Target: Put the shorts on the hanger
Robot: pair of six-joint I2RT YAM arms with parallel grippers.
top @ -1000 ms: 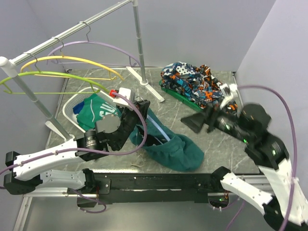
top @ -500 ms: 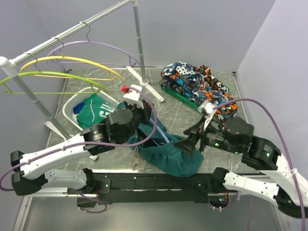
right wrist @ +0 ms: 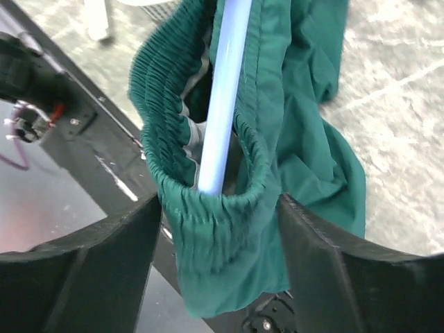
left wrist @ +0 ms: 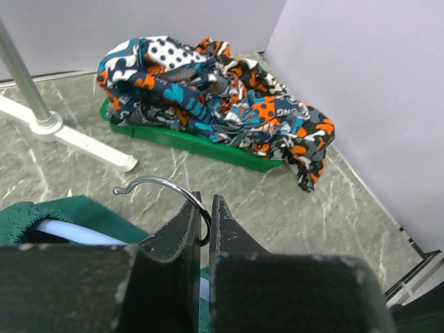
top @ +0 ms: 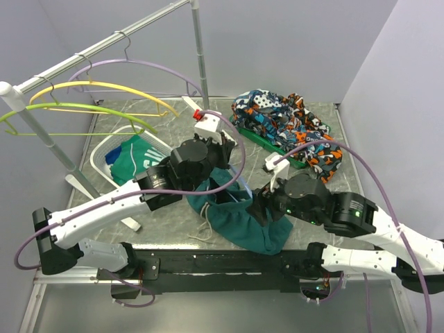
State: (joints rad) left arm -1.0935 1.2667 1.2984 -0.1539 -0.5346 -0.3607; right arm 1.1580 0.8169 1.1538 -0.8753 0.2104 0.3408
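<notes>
The dark teal shorts hang bunched at the table's front middle, threaded over the light-blue hanger. My left gripper is shut on the hanger's metal hook and holds it above the table; in the top view the left gripper is just behind the shorts. My right gripper is open, its jaws straddling the gathered waistband of the shorts with the hanger arm running down inside it. In the top view the right gripper is at the shorts' right side.
A clothes rail at the back left carries purple, yellow and green hangers. A white basket holds a green lettered garment. A green tray with patterned clothes sits at the back right. The rack foot lies nearby.
My left gripper has carried the hook back and to the right. My right arm has swung left from the tray and now straddles the waistband.
</notes>
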